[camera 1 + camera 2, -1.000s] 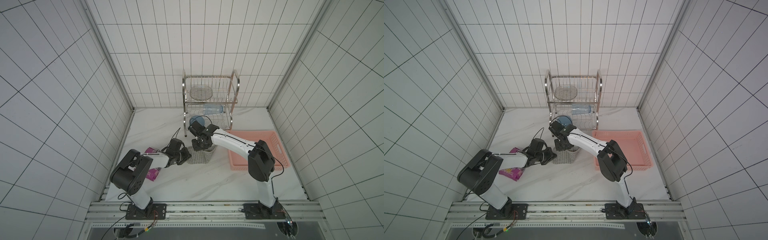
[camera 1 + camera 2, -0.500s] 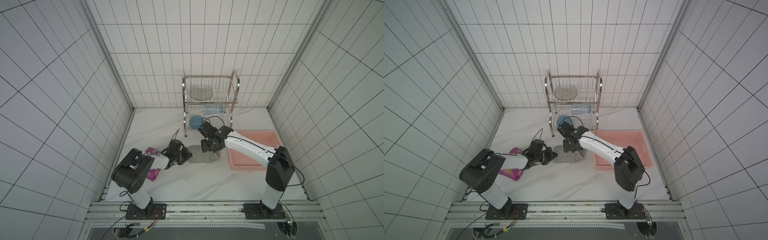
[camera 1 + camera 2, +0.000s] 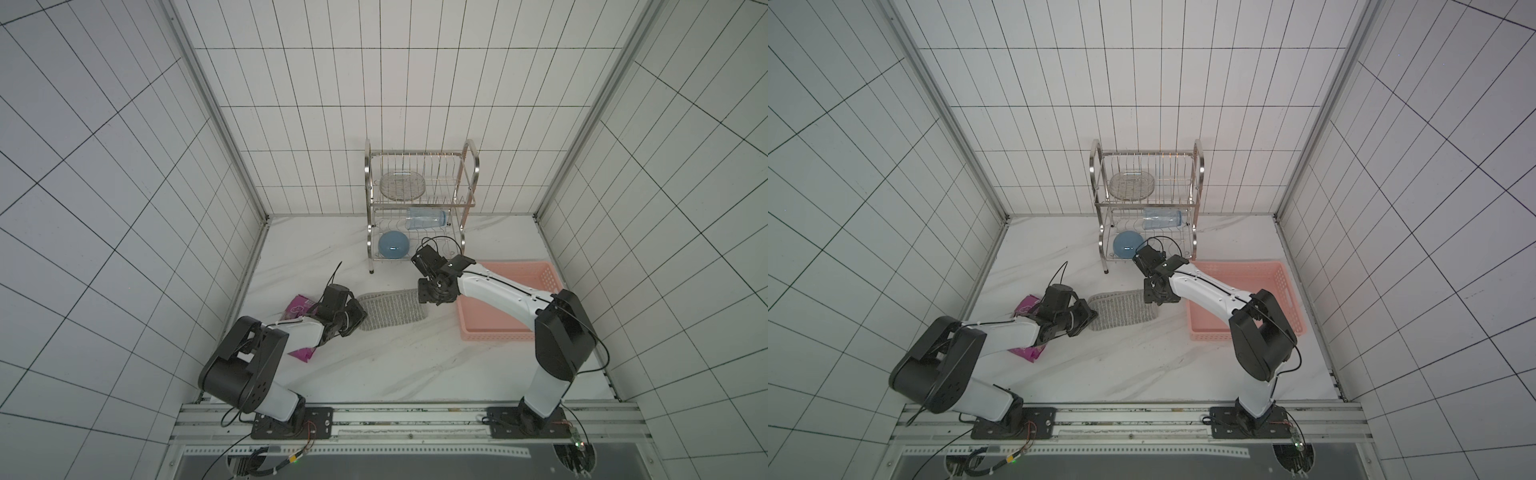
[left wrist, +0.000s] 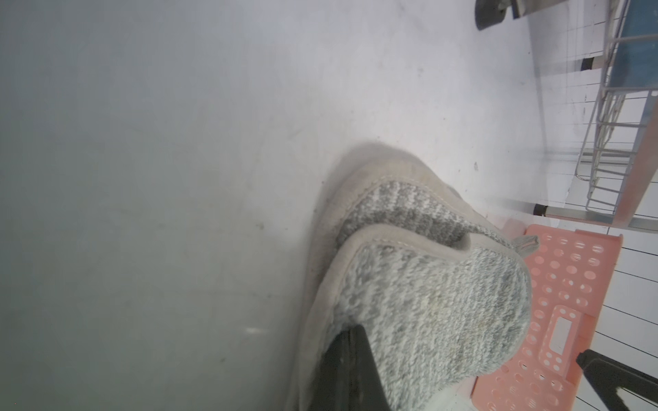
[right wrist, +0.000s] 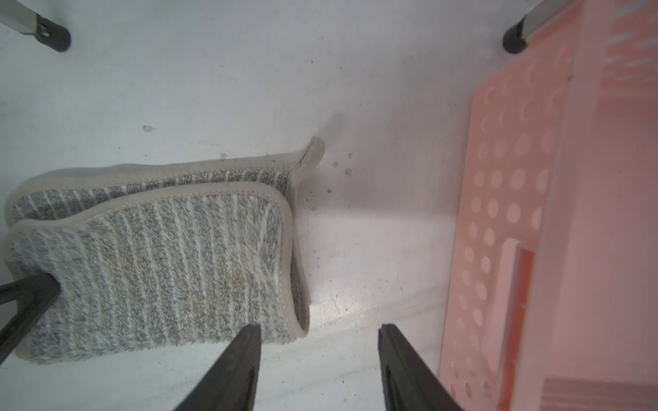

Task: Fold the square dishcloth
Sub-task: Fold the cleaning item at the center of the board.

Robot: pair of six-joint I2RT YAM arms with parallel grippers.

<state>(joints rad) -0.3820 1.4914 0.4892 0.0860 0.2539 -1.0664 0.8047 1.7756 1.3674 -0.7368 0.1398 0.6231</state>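
l gripper [image 3: 360,316] clamped shut on folded dishcloth [image 5: 160,267] edge, mid-frame in a top view; r gripper [image 5: 318,329] jaws apart, holds nothing, over bench [image 5: 356,231] beside it.

Tabletop [image 3: 395,365] open nearside; pink basket [image 3: 494,335] right of dishcloth [image 3: 392,309]; rack [image 3: 415,204] behind.

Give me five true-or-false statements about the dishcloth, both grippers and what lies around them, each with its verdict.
1. The dishcloth lies doubled over on the table. True.
2. The right gripper is clamped on the dishcloth. False: its fingers stand apart over bare table beside the cloth.
3. The dishcloth is inside the pink basket. False: it lies on the table beside it.
4. The left gripper is shut on the dishcloth's edge. True.
5. A magenta bag lies partly under the left arm. True.
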